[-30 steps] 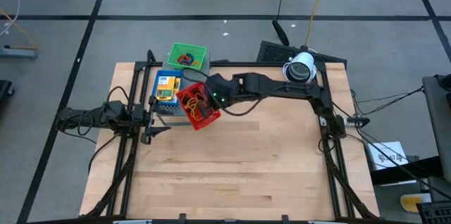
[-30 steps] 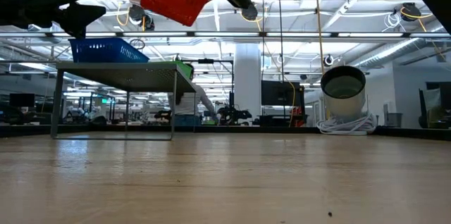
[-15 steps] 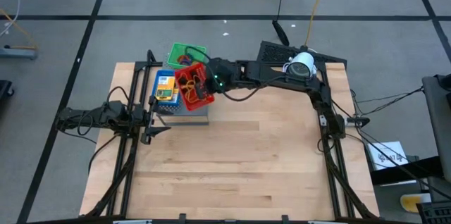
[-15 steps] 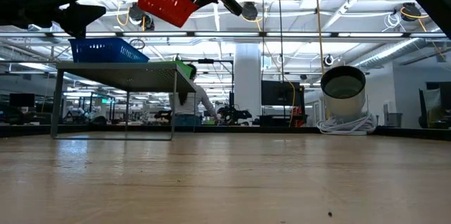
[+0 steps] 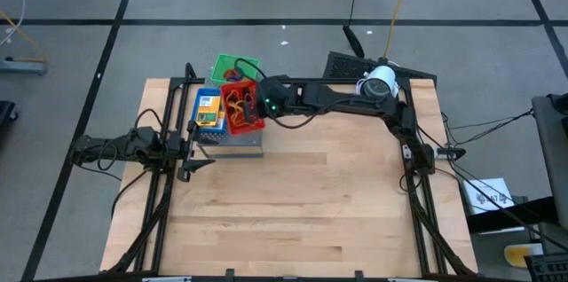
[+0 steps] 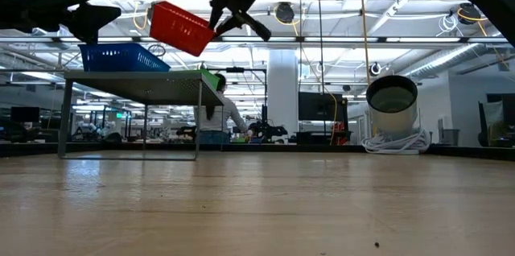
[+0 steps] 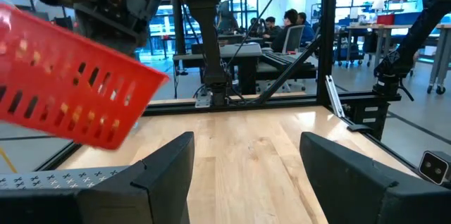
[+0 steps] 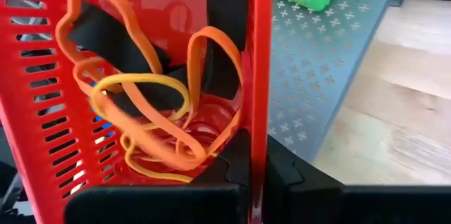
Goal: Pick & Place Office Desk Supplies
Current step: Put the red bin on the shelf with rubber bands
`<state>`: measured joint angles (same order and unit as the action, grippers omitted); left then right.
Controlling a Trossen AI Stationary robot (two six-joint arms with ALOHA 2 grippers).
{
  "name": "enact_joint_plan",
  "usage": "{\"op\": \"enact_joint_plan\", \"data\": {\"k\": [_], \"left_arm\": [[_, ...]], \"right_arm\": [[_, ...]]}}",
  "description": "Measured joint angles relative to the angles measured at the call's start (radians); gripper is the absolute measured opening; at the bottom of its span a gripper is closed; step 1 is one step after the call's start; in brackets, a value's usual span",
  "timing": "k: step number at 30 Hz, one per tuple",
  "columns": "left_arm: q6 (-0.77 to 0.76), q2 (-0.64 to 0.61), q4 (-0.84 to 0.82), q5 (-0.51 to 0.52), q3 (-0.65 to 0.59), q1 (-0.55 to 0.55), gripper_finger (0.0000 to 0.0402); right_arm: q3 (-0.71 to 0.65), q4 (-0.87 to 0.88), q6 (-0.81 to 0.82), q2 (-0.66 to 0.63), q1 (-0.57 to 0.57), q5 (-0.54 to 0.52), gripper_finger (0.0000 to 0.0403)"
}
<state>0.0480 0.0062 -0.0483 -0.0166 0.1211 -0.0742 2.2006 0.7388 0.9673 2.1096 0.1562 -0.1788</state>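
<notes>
Red plastic lattice fills the right wrist view: a small red basket hangs clenched by its rim in the right end effector, the two fingers pinched tight on the thin wall. Inside it lie orange and yellow rubber-band loops tangled over some black pieces that cannot be made out clearly. From above, the red basket sits over the grey perforated metal stand at the far left part of the wooden surface, just beside a blue basket holding yellow-orange packets, with a green basket behind them holding more coloured loops. The low view shows the red basket tilted and held in the air above the stand's top, not resting on it. The left end effector waits at the left edge of the surface, fingers spread wide and holding nothing, facing the stand.
</notes>
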Motion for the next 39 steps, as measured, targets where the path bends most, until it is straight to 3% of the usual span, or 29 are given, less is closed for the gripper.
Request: {"op": "enact_joint_plan", "data": {"k": [17,31,39], "left_arm": [[0.000,0.000,0.000,0.000,0.000,0.000,0.0269],[0.000,0.000,0.000,0.000,0.000,0.000,0.0269],[0.000,0.000,0.000,0.000,0.000,0.000,0.0269]], "right_arm": [[-0.042,-0.060,0.032,0.001,0.003,0.005,0.0000],[-0.042,-0.044,0.192,0.001,0.027,0.158,0.0000],[-0.042,0.065,0.277,0.001,0.028,0.182,0.0000]]}}
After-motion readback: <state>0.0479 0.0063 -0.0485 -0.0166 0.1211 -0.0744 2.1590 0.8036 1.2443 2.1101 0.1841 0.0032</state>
